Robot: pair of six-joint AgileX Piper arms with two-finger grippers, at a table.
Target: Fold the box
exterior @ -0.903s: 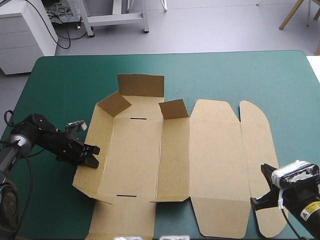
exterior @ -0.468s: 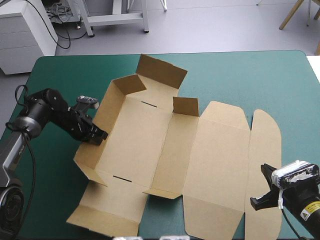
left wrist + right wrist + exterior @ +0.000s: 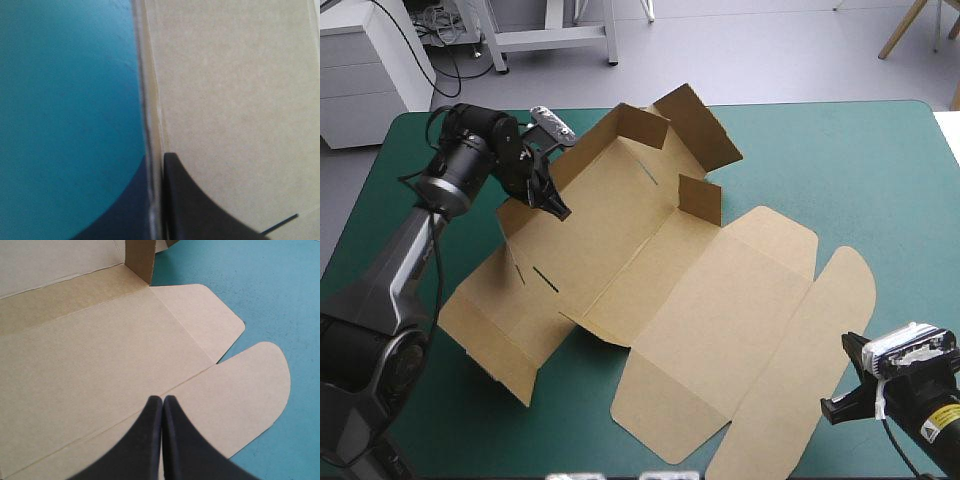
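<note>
Swung clockwise since earlier, the box (image 3: 650, 270) lies slanted mid-table, lid toward 5 o'clock | left gripper (image 3: 558, 207) clamped on its raised wall at 10 o'clock | right gripper (image 3: 162, 405) pinched together, empty, by the lid flap | looks light, stiff, creasing only at scores; hold by edges.

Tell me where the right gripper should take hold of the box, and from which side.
Probably the small upright flap of the box, from above, astride it: it stands with both faces free, while the lid panels lie flat on the teal-green cover. The right gripper, now shut, must open first.
</note>
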